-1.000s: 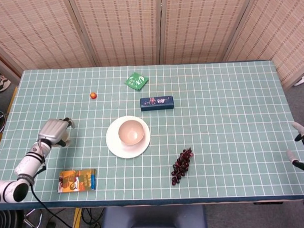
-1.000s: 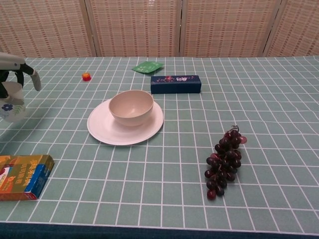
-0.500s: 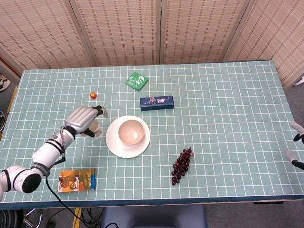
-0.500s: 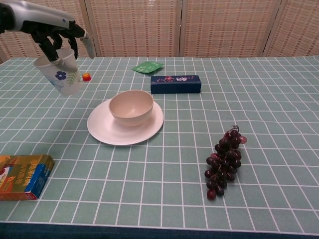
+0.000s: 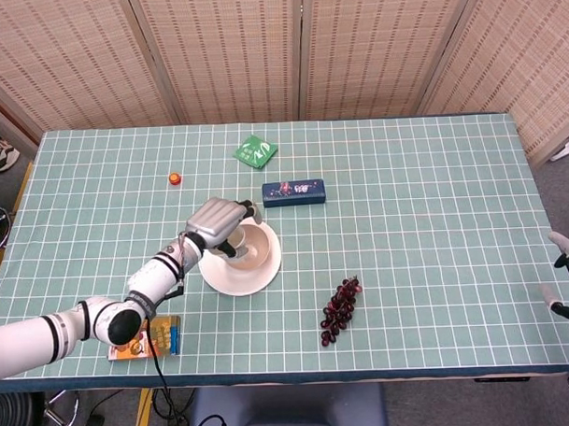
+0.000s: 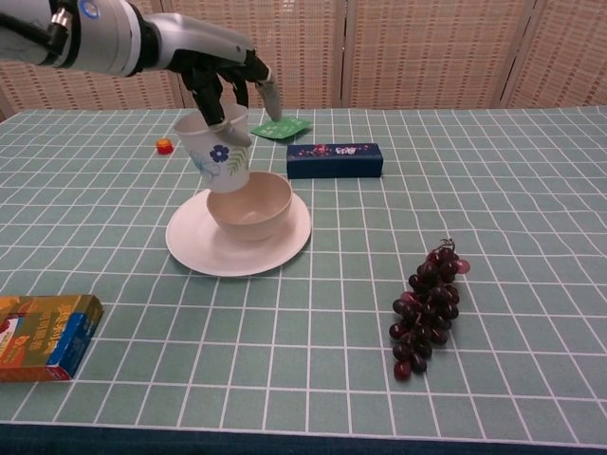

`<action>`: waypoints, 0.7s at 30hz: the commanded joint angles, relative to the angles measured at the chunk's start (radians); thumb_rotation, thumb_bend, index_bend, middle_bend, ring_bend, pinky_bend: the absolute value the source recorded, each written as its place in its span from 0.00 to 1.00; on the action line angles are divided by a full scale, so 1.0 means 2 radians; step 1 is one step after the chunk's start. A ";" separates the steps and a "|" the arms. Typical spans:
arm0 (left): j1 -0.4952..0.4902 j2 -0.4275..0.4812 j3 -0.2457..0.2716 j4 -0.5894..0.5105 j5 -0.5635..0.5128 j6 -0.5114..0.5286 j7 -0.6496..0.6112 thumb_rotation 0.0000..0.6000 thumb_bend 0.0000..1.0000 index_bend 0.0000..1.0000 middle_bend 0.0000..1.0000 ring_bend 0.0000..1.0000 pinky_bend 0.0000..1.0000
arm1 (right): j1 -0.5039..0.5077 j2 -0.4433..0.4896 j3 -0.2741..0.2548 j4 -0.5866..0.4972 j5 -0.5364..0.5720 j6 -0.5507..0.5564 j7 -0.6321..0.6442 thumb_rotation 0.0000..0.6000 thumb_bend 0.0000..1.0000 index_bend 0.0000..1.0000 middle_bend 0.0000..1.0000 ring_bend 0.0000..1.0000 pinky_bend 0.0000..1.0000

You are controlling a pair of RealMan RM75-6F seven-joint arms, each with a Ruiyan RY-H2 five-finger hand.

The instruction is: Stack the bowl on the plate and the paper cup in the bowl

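Observation:
A pale pink bowl (image 5: 251, 251) (image 6: 256, 206) sits on the white plate (image 5: 233, 280) (image 6: 201, 248) left of the table's middle. My left hand (image 5: 216, 223) (image 6: 220, 78) grips the white paper cup (image 6: 216, 152) with a blue flower print by its rim from above. The cup hangs tilted just over the bowl's left rim; in the head view the hand mostly hides it. My right hand (image 5: 567, 273) shows only at the far right table edge, with its fingers apart and holding nothing.
A dark blue box (image 5: 293, 192) (image 6: 335, 159) lies behind the plate, a green packet (image 5: 255, 150) (image 6: 281, 127) farther back. A small red-orange cap (image 5: 175, 178) (image 6: 165, 146) sits back left. Dark grapes (image 5: 340, 310) (image 6: 427, 307) lie front right, a snack box (image 5: 144, 338) (image 6: 43, 335) front left.
My left hand has carried the paper cup rightward from the table's left side to just above the bowl's left rim. The right hand has barely shifted.

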 commanded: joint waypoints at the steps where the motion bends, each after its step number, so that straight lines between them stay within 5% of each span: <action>1: -0.036 -0.031 0.018 0.025 -0.051 0.012 0.030 1.00 0.27 0.30 0.23 0.33 0.62 | -0.001 0.000 0.000 0.003 -0.001 0.000 0.004 1.00 0.27 0.17 0.44 0.41 0.67; 16: -0.106 -0.113 0.076 0.105 -0.192 0.038 0.099 1.00 0.27 0.29 0.24 0.32 0.62 | -0.008 0.002 0.001 0.014 0.002 -0.002 0.022 1.00 0.27 0.19 0.44 0.41 0.67; 21: -0.110 -0.120 0.079 0.108 -0.217 0.040 0.106 1.00 0.27 0.23 0.22 0.21 0.56 | -0.009 0.001 0.003 0.016 0.005 -0.005 0.025 1.00 0.27 0.19 0.44 0.41 0.67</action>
